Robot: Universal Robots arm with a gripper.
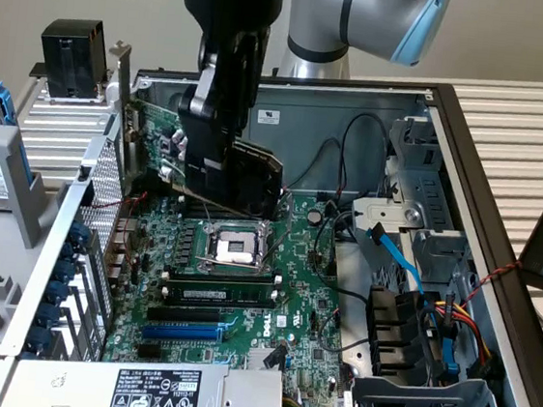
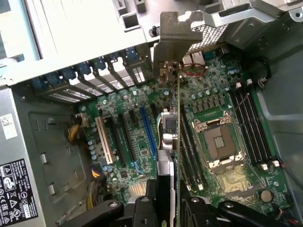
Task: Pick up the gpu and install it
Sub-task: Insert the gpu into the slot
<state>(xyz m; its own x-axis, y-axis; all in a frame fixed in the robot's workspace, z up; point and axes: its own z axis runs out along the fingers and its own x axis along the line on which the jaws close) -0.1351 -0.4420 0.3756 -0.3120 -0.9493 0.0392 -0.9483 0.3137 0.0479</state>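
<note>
The gripper (image 1: 215, 164) grasps the gpu (image 1: 258, 178), upper middle of the frame, over the board (image 1: 243, 288); its fingertips are hard to see.

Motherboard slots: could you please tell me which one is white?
The lone white slot, the one next to the yellow cables; the others are black or blue.

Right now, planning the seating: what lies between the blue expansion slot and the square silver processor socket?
Long black slots fill that stretch in the exterior view; the tool holds the green graphics card above the green motherboard.
</note>
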